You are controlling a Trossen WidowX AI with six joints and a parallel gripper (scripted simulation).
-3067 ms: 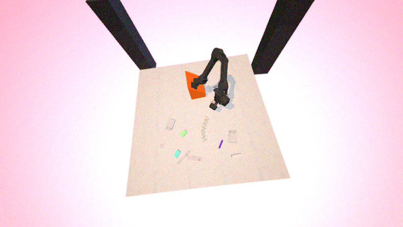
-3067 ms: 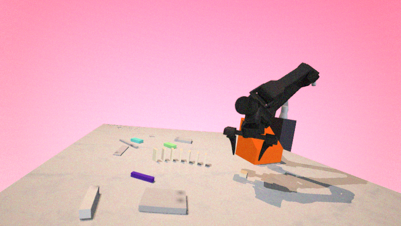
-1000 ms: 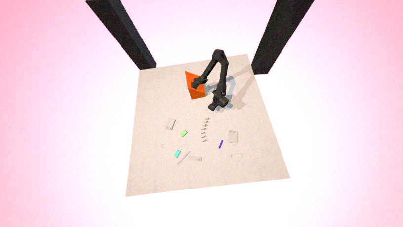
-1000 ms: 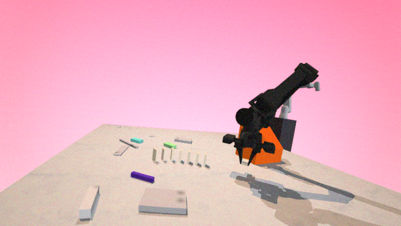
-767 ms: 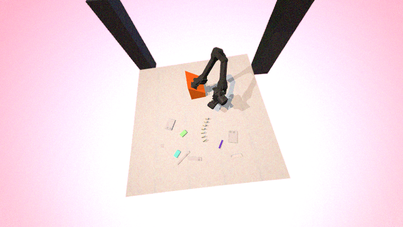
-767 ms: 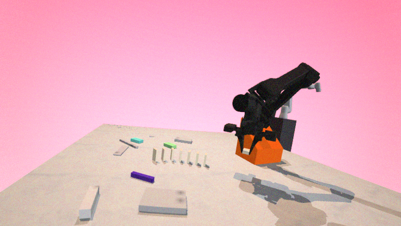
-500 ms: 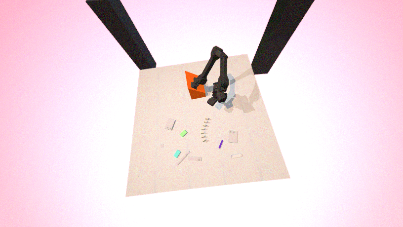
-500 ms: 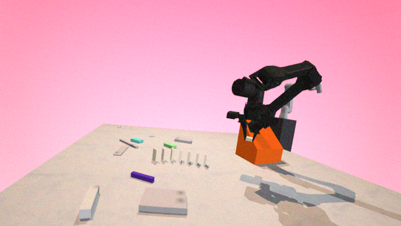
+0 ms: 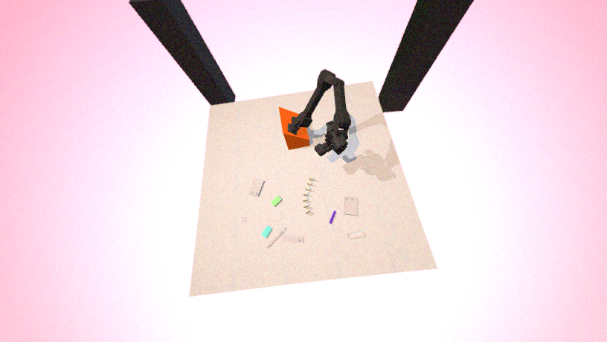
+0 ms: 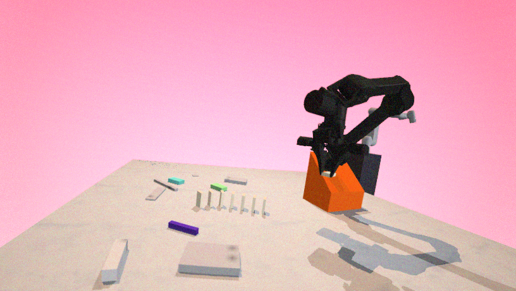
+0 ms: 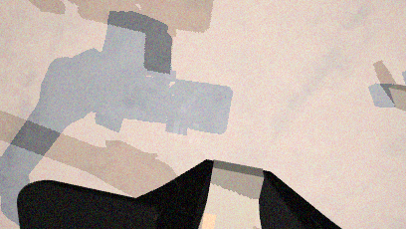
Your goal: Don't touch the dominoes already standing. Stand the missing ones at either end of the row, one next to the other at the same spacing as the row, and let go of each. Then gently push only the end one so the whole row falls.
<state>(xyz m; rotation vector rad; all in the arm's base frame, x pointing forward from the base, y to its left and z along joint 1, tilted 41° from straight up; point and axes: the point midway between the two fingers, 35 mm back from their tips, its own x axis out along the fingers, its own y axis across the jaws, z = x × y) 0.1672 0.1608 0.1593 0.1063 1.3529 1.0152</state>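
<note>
Several cream dominoes (image 9: 306, 200) (image 10: 198, 199) stand upright in a slightly curved, evenly spaced row in the middle of the table. One end of the row is nearest the arm; a bit of a domino (image 11: 399, 96) shows at the right edge of the wrist view. My gripper (image 10: 327, 173) (image 11: 237, 171) is shut on a cream domino (image 10: 329, 174) (image 11: 236, 199) and holds it raised above the table, off the arm-side end of the row. The held domino's upper part is hidden between the fingers. In the top view the hand hides the fingertips.
An orange block (image 9: 296, 141) (image 10: 317, 191) is by the arm's base. A green block (image 9: 277, 201) (image 10: 218, 187), teal block (image 9: 266, 231) (image 10: 176, 180) and purple bar (image 9: 332, 217) (image 10: 183, 228) lie around the row. Pale flat boxes (image 9: 351, 206) (image 10: 209, 256) lie on both sides.
</note>
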